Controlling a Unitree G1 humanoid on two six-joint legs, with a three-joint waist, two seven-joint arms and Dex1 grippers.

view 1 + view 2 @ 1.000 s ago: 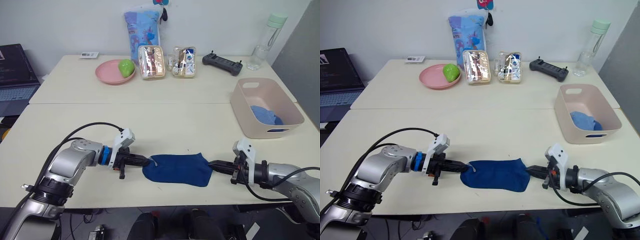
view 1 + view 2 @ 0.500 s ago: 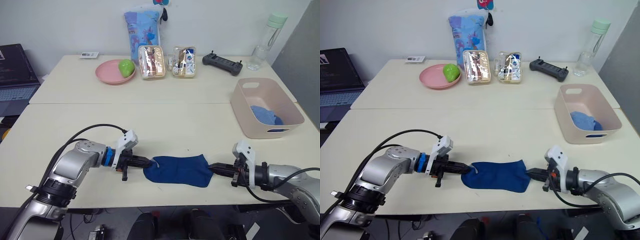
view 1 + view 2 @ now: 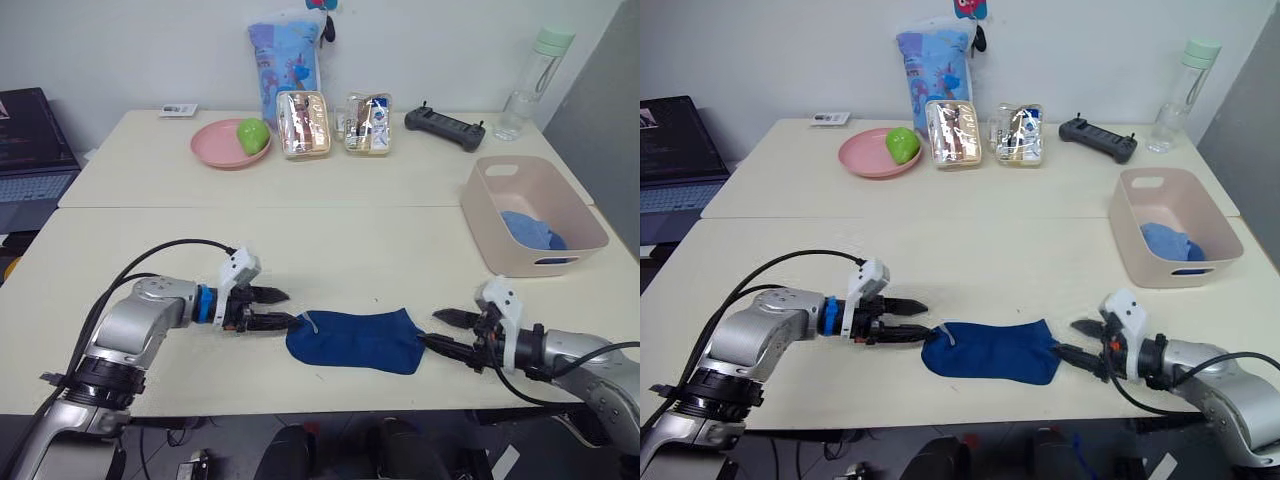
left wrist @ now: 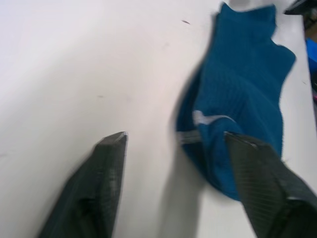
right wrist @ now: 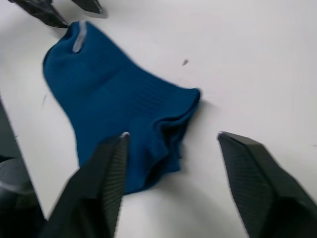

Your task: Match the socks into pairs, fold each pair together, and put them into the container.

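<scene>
A dark blue sock (image 3: 355, 340) lies flat near the table's front edge, with a small white mark at its left end. My left gripper (image 3: 288, 308) is open at that left end, its fingers spread and holding nothing. At the sock's cuff end my right gripper (image 3: 432, 328) is open too. In the left wrist view the sock (image 4: 237, 99) lies just past the spread fingers. The right wrist view shows its cuff (image 5: 168, 114) between the open fingers. The pale pink container (image 3: 515, 265) stands at the right, with a lighter blue sock (image 3: 530, 230) inside.
At the back are a pink plate (image 3: 215, 150) with a green apple (image 3: 252, 133), two clear snack boxes (image 3: 303, 124), a blue bag (image 3: 285, 55), a black controller (image 3: 445, 127) and a water bottle (image 3: 535, 80). A laptop (image 3: 30, 150) sits at the far left.
Both grippers have gone from shut on the sock's two ends to open, letting it go. The sock stays flat in the same spot.
</scene>
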